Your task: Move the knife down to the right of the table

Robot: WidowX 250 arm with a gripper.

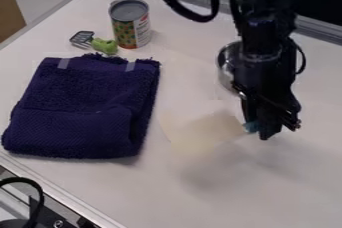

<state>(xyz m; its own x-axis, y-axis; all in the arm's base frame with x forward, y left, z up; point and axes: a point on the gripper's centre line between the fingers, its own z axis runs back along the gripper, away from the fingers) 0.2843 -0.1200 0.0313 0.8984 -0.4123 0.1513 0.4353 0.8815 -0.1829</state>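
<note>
Jaws clamped on broad, pale knife near nubbly, folded, dark-blue towel.

White table: folded towel, can, green-handled utensil, metal vessel

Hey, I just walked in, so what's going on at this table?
A robot's gripper is at the teal end of what looks like a pale-bladed knife, on the right in the view. Whether it has a firm hold is hard to tell. A folded dark blue towel lies to the left, a can stands beyond it, and a metal container is partly behind the arm.
</note>
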